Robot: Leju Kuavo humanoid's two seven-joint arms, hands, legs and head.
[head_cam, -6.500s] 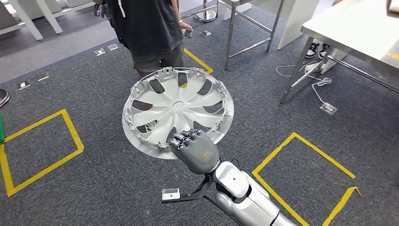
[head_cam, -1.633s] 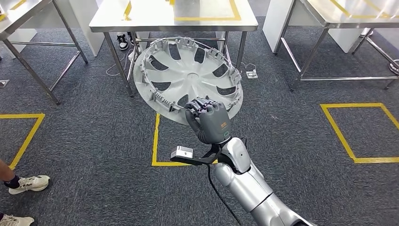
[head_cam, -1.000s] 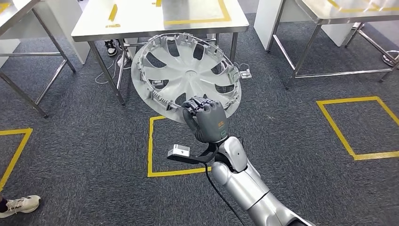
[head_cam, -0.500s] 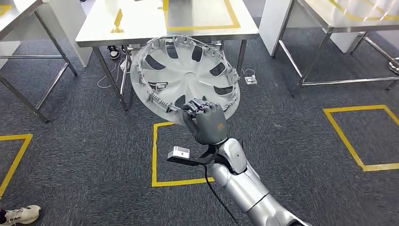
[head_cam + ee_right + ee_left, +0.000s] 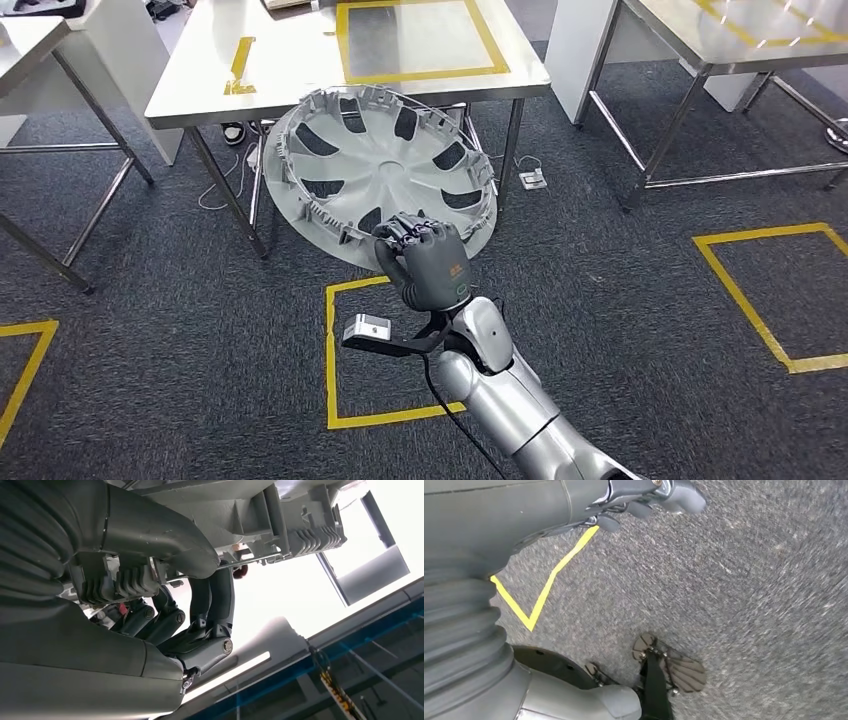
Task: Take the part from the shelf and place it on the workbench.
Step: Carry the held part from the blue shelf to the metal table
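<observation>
The hubcap (image 5: 385, 172), a round grey plastic disc with slotted spokes and a clip-lined rim, hangs tilted in the air before the steel workbench (image 5: 300, 70). The right hand (image 5: 425, 265) grips its lower rim. The left hand (image 5: 524, 510) hangs over speckled carpet (image 5: 749, 605); it is open and empty.

The view has swung from open floor to a workbench (image 5: 300, 75); the part (image 5: 380, 170) seems nearer it.
</observation>
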